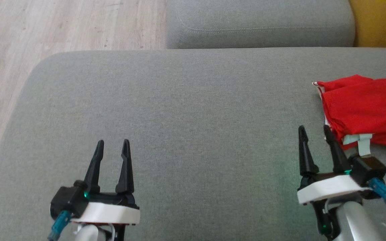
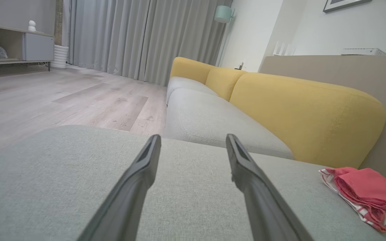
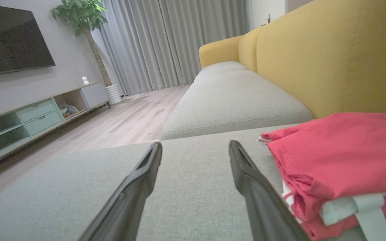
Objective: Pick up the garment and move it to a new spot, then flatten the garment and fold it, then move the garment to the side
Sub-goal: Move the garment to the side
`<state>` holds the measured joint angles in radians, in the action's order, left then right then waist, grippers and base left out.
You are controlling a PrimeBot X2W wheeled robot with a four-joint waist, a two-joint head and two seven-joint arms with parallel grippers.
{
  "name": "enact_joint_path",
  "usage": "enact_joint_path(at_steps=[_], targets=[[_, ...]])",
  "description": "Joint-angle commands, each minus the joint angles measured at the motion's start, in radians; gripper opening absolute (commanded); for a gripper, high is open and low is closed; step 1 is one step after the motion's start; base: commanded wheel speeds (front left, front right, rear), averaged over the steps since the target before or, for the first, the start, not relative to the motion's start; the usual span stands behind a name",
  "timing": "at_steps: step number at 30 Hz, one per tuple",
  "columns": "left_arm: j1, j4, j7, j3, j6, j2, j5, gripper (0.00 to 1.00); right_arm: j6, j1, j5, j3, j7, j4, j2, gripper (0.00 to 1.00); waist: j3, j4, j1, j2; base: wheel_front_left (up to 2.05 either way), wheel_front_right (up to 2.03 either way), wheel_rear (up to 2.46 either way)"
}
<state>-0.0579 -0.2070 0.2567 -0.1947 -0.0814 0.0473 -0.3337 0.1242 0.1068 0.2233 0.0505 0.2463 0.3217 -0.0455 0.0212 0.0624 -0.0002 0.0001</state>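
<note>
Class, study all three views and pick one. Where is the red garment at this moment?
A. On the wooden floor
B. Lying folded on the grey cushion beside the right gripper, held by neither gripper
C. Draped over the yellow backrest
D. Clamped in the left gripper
B: the red garment lies folded on the grey cushion next to the right gripper, whose fingers are apart and empty, like those of the left gripper.
</note>
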Motion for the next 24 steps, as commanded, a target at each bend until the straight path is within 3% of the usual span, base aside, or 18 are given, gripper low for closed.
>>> enact_joint_path(at_steps=[1, 24], targets=[[-0.021, 0.031, 0.005, 0.031, 0.004, 0.003, -0.001, 1.00, 0.007, 0.031, 0.007, 0.035, 0.012, -0.027, -0.005, 1.00, -0.002, 0.002, 0.0002, -0.0001, 0.00, 0.00, 0.00], [-0.026, 0.031, 0.005, 0.029, 0.029, 0.003, -0.061, 1.00, 0.007, 0.028, 0.011, 0.046, 0.015, -0.055, -0.005, 1.00, 0.009, -0.001, 0.0002, -0.0001, 0.00, 0.00, 0.00]])
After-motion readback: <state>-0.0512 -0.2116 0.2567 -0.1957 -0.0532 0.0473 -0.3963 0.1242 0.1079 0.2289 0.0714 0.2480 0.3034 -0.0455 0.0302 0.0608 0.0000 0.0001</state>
